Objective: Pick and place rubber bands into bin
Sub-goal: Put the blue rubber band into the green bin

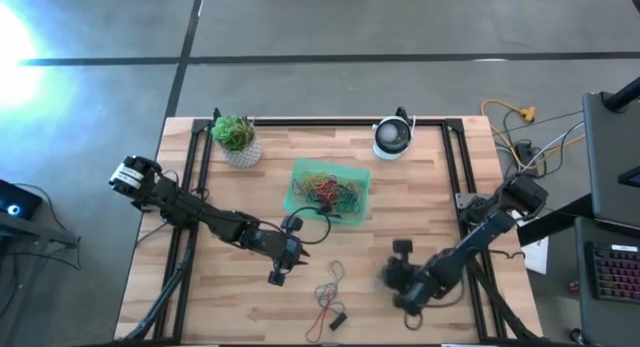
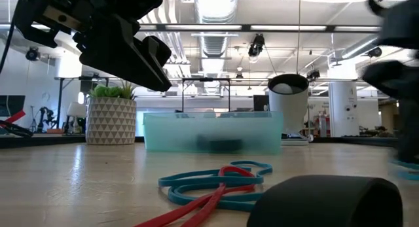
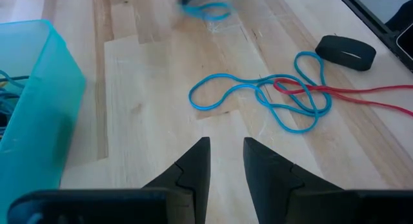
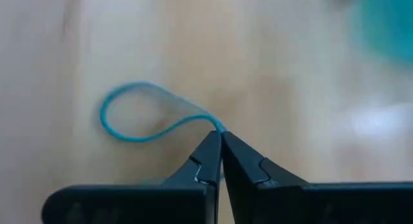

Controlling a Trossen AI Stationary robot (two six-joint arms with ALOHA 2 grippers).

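**Right hand pinching a blue band over the counter**

The right hand point(image 4: 219, 141) is sitting low over the wooden counter point(image 1: 230, 297), toward the near right part of it, with its two fingers pressed together on a thin blue rubber band point(image 4: 139, 114). The band's loop is hanging just over the wood, spreading out from the fingertips.

The left hand point(image 3: 226, 161) is hovering near the middle of the counter, just off the near corner of the bin point(image 1: 300, 202). Its fingers are standing partly apart with nothing between them. Ahead of it, a tangle of rubber bands point(image 3: 271, 95) is lying on the wood: blue loops crossed by a long red one point(image 3: 361, 95), with a small dark oval object point(image 3: 345, 51) just beside them.

The bin, a translucent green tray, is sitting around the centre of the counter, holding a heap of mixed-colour bands point(image 1: 328, 192). A potted plant point(image 1: 236, 139) and a round white and dark device point(image 1: 392, 138) are standing along the far edge.
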